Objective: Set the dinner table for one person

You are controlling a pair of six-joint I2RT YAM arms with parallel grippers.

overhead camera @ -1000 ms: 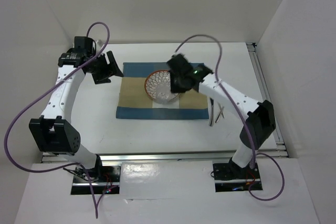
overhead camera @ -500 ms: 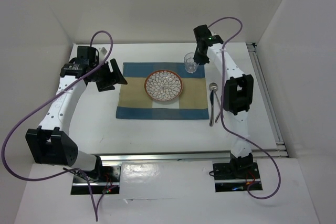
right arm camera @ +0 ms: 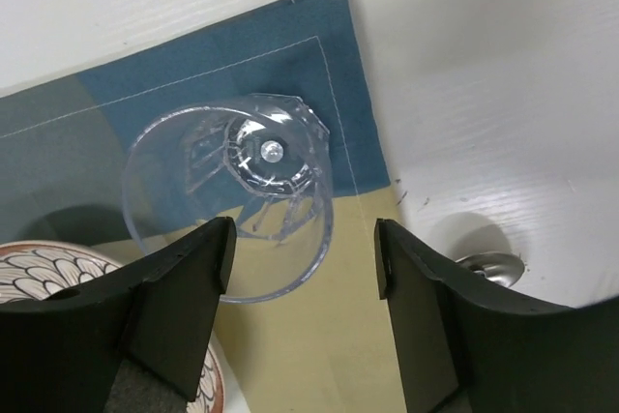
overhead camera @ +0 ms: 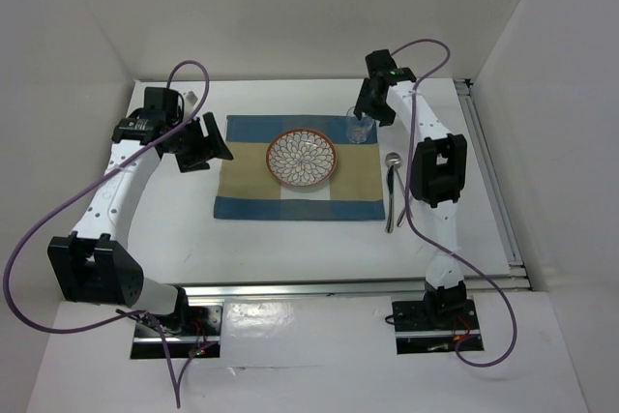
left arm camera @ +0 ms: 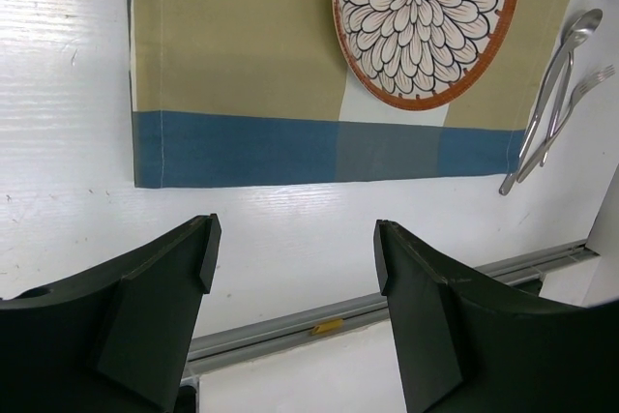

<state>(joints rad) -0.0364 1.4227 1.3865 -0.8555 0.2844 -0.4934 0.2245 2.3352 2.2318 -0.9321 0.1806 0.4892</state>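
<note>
White dinner table (overhead camera: 290, 249), long axis left-right, placemat (overhead camera: 242, 173) aligned likewise

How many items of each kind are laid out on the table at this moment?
Placemat: 1
Plate: 1
Glass: 1
Spoon: 1
Fork: 1
Knife: 1
Total: 6
</note>
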